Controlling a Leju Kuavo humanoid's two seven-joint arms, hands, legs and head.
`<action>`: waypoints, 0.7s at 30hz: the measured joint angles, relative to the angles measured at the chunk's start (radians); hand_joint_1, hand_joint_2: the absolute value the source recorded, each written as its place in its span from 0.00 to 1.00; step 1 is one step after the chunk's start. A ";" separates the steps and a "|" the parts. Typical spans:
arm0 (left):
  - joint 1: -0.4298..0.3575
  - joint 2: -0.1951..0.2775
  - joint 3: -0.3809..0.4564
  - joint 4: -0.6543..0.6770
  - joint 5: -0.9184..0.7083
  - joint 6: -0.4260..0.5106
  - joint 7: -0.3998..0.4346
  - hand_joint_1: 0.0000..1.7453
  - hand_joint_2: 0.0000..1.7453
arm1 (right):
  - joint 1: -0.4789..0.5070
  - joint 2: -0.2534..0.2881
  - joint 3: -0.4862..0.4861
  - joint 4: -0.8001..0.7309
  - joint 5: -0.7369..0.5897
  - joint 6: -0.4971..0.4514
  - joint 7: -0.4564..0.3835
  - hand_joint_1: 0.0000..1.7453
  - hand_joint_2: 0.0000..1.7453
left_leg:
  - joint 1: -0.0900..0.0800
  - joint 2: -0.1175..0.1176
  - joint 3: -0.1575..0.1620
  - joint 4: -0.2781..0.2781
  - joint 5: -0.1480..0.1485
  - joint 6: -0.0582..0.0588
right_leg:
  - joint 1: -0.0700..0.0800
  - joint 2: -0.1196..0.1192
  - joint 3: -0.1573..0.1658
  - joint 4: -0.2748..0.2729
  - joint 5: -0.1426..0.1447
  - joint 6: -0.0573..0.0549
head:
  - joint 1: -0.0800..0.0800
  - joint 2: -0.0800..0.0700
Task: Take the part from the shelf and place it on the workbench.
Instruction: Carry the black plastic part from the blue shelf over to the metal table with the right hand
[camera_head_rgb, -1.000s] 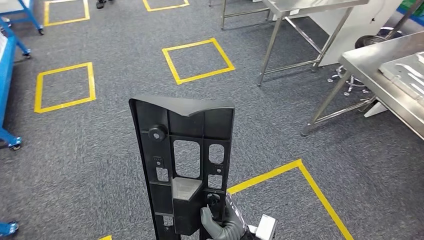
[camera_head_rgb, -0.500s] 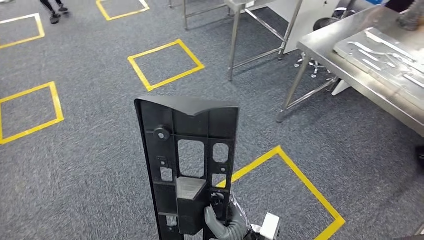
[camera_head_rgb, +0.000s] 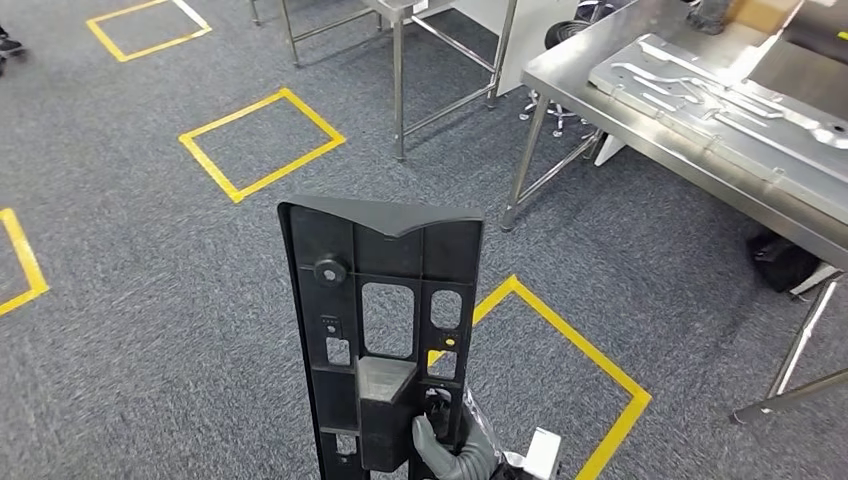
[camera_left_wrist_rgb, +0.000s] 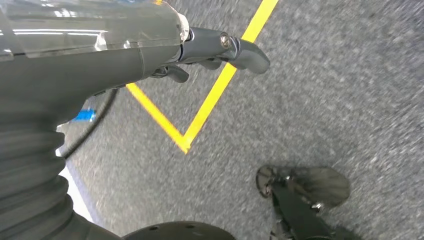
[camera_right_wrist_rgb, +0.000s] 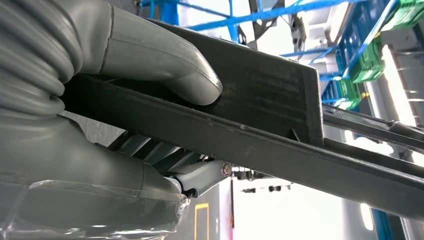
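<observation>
Well short of the steel workbench (camera_head_rgb: 600, 85), which stands ahead and to the right, the black part (camera_head_rgb: 385, 330) is held upright over the carpet, the right hand (camera_head_rgb: 450, 450) clamped on its lower edge; the left hand (camera_left_wrist_rgb: 210, 50) hangs empty, fingers loosely apart

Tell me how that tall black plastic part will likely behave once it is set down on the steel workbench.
The black part looks rigid: it stands straight though the right hand grips only its lower end. Ribbed and full of cutouts, it is probably light. Tall and narrow, it would likely tip if stood upright on the workbench; laid flat seems safer.
</observation>
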 joint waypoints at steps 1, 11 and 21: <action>0.002 0.000 -0.001 0.000 -0.001 0.001 0.005 0.00 1.00 | 0.001 -0.001 0.000 -0.001 0.000 -0.001 -0.001 0.98 1.00 | -0.002 0.014 0.001 -0.001 -0.001 0.004 | 0.000 -0.032 -0.030 0.059 -0.029 0.004 | 0.000 0.000; 0.014 -0.003 -0.003 0.000 -0.002 0.005 0.015 0.00 1.00 | 0.015 -0.013 -0.004 -0.006 0.000 -0.002 -0.009 0.98 1.00 | -0.006 0.104 0.025 -0.001 -0.024 0.000 | 0.002 -0.138 0.006 -0.028 0.061 -0.009 | 0.000 0.000; 0.002 -0.005 -0.004 0.000 -0.005 -0.003 -0.001 0.00 1.00 | 0.023 -0.011 -0.004 -0.026 0.004 -0.017 0.003 0.98 1.00 | -0.009 0.044 -0.058 0.218 -0.150 -0.036 | 0.004 -0.068 0.043 -0.089 0.052 -0.050 | 0.000 0.000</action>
